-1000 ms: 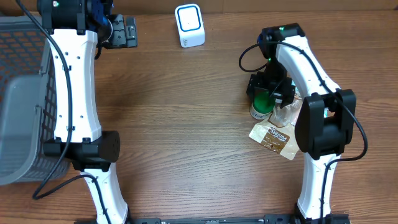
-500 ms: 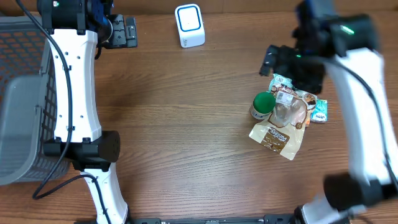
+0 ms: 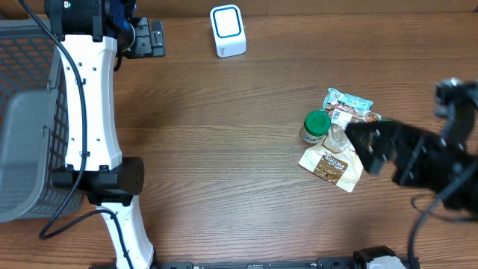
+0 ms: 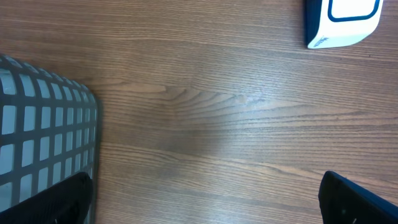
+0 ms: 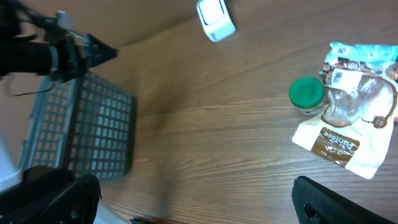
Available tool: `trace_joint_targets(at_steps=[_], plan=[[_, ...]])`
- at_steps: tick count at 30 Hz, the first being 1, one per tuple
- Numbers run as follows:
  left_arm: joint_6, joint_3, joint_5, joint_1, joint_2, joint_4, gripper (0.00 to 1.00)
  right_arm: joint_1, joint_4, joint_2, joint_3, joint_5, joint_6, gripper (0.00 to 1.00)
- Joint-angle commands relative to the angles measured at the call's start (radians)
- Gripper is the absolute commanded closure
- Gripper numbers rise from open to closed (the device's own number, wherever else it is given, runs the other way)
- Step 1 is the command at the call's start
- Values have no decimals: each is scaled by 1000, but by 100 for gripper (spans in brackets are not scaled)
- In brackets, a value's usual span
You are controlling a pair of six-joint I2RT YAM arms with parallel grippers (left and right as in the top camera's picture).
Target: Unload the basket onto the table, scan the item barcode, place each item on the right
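Observation:
Several items lie in a pile at the table's right: a green-lidded jar [image 3: 316, 125] [image 5: 306, 94], a clear snack bag [image 3: 345, 134] [image 5: 360, 102], a brown pouch [image 3: 328, 166] [image 5: 336, 144] and a teal packet [image 3: 347, 99] [image 5: 364, 53]. The white barcode scanner [image 3: 228, 30] [image 4: 342, 22] [image 5: 216, 18] stands at the far middle. My right gripper [image 3: 366, 148] [image 5: 199, 205] hangs high above the table to the right of the pile, blurred, open and holding nothing. At the far left my left gripper [image 3: 153, 37] [image 4: 205, 202] is open over bare wood, empty.
A grey mesh basket [image 3: 22, 112] [image 4: 43, 137] [image 5: 81, 134] fills the left edge of the table. The left arm [image 3: 89, 104] stretches along the basket's right side. Bare wood lies between the scanner and the pile.
My right gripper was down on the pile by the jar. It has lifted off with nothing in it and swung right and toward the front. The left arm has not moved.

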Motion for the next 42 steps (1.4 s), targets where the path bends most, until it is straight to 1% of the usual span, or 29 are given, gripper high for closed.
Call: trace_joint_targets(at_steps=[1, 7, 11, 15, 19, 22, 23, 25, 27, 30, 33, 34, 35, 42], plan=[[2, 14, -12, -2, -16, -2, 0, 3, 2, -46, 13, -19, 0, 0], [2, 14, -13, -2, -16, -2, 0, 4, 2, -74, 13, -18, 0, 0], [2, 14, -12, -2, -16, -2, 0, -9, 15, -80, -11, 111, 0, 0], [2, 14, -12, -2, -16, -2, 0, -37, 13, -93, -34, 165, 0, 0], [2, 14, -13, -2, -16, -2, 0, -64, 19, -144, -95, 166, 0, 0], [2, 14, -12, -2, -16, -2, 0, -76, 86, -214, -209, 213, -8, 0], [2, 14, -12, -2, -16, -2, 0, -78, 124, -246, -267, 231, -13, 0], [2, 14, -12, -2, -16, -2, 0, -78, 205, -304, -376, 232, -68, 0], [2, 14, -12, -2, -16, -2, 0, -78, 353, -397, -554, 222, -148, 0], [2, 14, -13, -2, -16, -2, 0, -100, 549, -513, -775, 148, -241, 0], [2, 14, -13, -2, -16, -2, 0, -132, 739, -622, -980, 73, -299, 0], [2, 14, -13, -2, -16, -2, 0, -140, 795, -653, -1039, 58, -302, 0], [2, 14, -12, -2, -16, -2, 0, -149, 912, -723, -1167, 47, -301, 0], [2, 14, -12, -2, -16, -2, 0, -149, 1293, -947, -1576, -2, -301, 0]])
